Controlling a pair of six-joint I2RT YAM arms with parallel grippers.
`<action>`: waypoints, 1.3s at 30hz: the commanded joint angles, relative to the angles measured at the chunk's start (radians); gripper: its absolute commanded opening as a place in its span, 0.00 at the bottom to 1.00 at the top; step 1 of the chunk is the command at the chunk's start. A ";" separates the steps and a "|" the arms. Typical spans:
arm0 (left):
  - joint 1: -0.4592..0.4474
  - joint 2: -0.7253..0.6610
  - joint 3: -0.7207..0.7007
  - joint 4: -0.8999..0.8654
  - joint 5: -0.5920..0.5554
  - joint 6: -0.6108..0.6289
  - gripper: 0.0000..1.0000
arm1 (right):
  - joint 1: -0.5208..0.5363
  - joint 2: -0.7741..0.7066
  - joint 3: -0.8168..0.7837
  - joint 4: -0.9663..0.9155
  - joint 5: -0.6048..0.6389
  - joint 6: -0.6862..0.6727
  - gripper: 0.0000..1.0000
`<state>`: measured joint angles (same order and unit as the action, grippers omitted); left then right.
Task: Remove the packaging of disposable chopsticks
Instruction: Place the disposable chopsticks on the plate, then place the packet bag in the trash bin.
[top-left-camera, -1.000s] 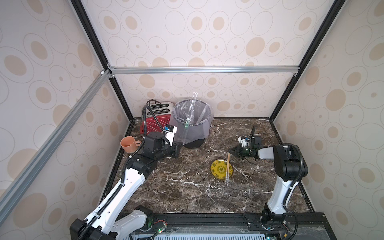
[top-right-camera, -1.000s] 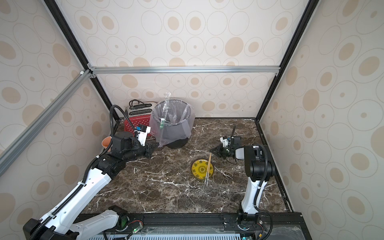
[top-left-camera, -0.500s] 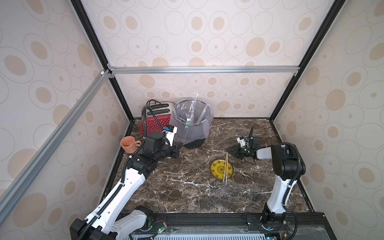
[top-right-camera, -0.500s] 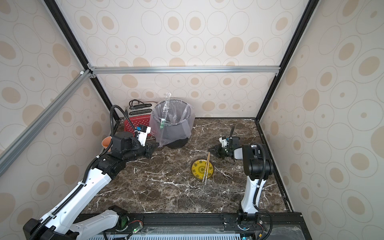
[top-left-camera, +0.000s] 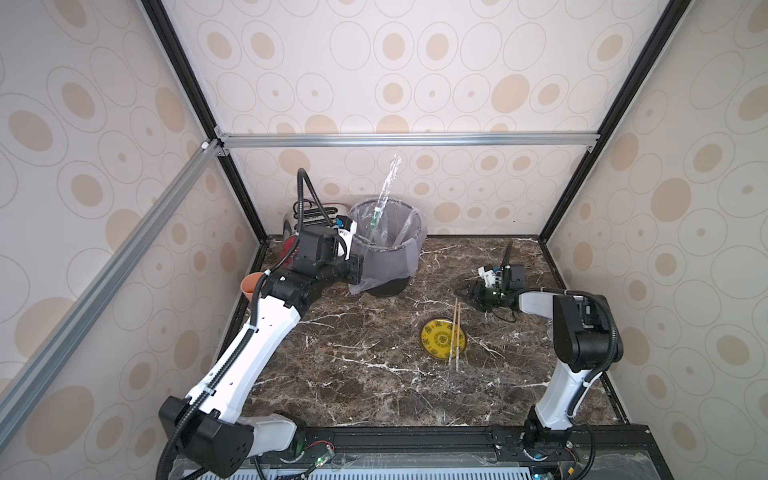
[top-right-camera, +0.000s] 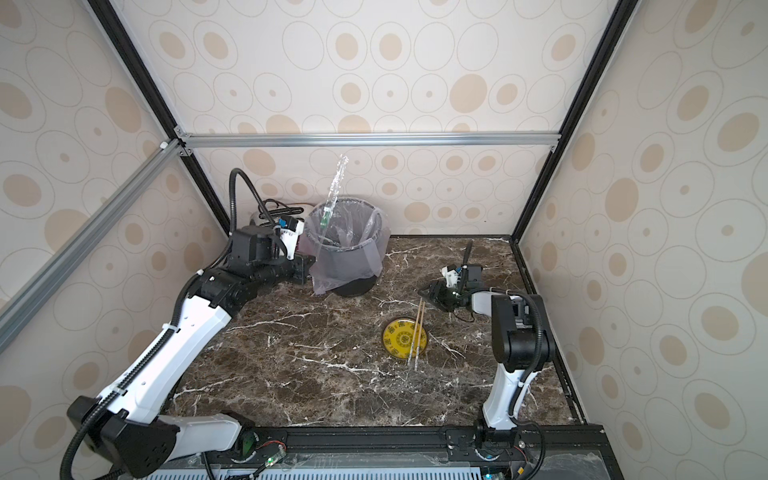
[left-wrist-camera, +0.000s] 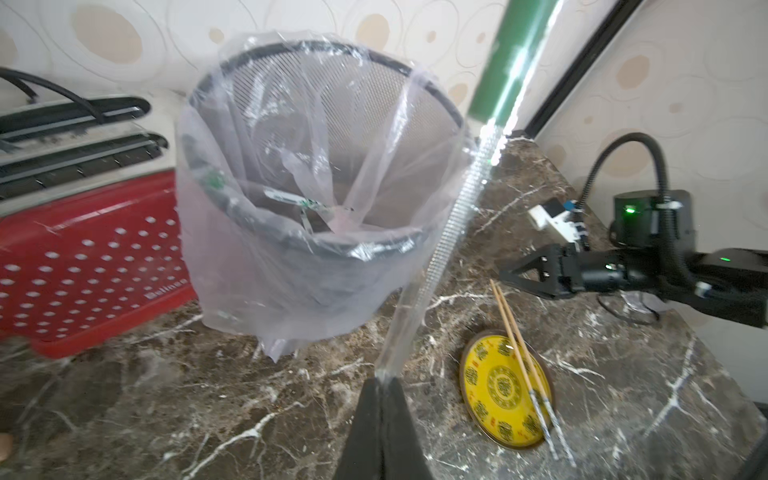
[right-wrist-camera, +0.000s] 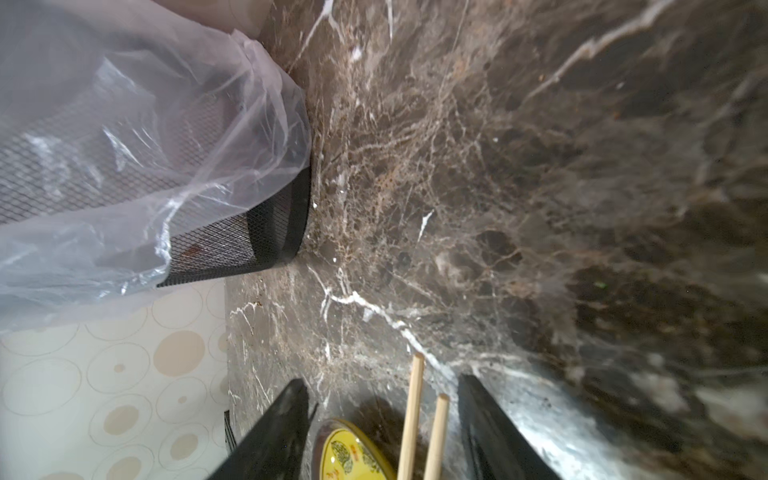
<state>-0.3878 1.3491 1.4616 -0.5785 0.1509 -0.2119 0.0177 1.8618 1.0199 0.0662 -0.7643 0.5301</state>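
Item: packaging (top-left-camera: 384, 195) (top-right-camera: 334, 187) (left-wrist-camera: 440, 249), a clear narrow sleeve with a green printed band, empty. It is pinched at its lower end and rises at a tilt past the near rim of the bin, its free end high against the back wall in both top views. Holder: left gripper (left-wrist-camera: 381, 380), jaws pressed together on the sleeve's lower tip. Item: disposable chopsticks (top-left-camera: 457, 332) (top-right-camera: 417, 334) (left-wrist-camera: 519, 353) (right-wrist-camera: 419, 424), two bare tan sticks lying side by side across the right part of the yellow dish (top-left-camera: 436, 343) (top-right-camera: 397, 343) (left-wrist-camera: 494, 386) (right-wrist-camera: 349, 457). Both ends overhang its rim onto the surface (top-left-camera: 374, 374), well apart from the sleeve. Adjacent: right gripper (top-left-camera: 463, 293) (left-wrist-camera: 505, 276) (right-wrist-camera: 382, 378), low at the far ends of the sticks. Its jaws stand apart, with the stick ends between them in the right wrist view, touching neither jaw and holding nothing. Surroundings: grey mesh bin (top-left-camera: 399, 262) (top-right-camera: 357, 257) (right-wrist-camera: 270, 232) lined with a loose translucent bag, standing at the back of the surface, with some discarded wrappers lying in it in the left wrist view. Beside it, toward the left wall, is a red perforated box (left-wrist-camera: 83, 266) with two dark slots on top. An orange cup (top-left-camera: 251, 284) stands at the left edge behind the left arm.
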 joint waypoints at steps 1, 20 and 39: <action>0.005 0.093 0.136 -0.142 -0.146 0.092 0.00 | 0.000 -0.031 0.017 -0.066 0.021 -0.033 0.63; -0.003 0.645 0.723 -0.397 -0.491 0.439 0.00 | -0.059 -0.258 -0.012 -0.199 0.130 -0.111 0.67; -0.007 0.541 0.718 -0.339 -0.430 0.396 0.52 | -0.066 -0.323 0.009 -0.283 0.214 -0.170 0.67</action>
<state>-0.3935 1.9656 2.1723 -0.8993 -0.3038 0.2016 -0.0460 1.5753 1.0225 -0.1638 -0.6083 0.4122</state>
